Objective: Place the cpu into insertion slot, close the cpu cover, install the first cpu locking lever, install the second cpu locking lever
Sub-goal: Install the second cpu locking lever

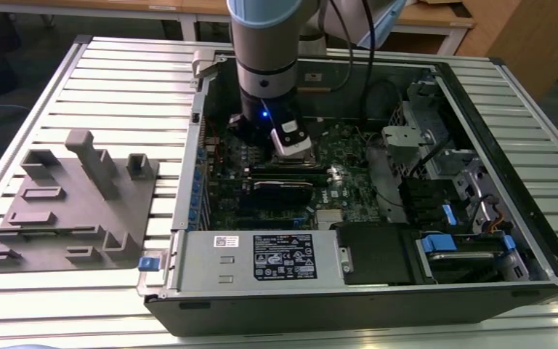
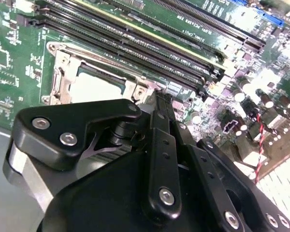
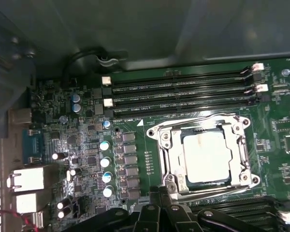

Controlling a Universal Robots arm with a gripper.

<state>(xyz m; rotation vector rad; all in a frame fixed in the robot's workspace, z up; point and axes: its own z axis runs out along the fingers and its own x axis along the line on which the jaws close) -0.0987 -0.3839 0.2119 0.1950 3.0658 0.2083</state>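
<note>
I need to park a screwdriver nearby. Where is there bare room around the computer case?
The slatted table is bare between the grey fixture block and the open case, and past the block's far end. Inside the case it is crowded: the arm stands over the motherboard, with drive bays beside it.

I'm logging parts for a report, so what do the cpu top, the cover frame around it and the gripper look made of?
The cpu: dull, pale grey metal, matte and slightly smudged. The cpu cover: bright bare metal, likely stamped steel, glinting at its edges. The gripper: black links, probably anodised metal or hard plastic, with silver screws.
</note>
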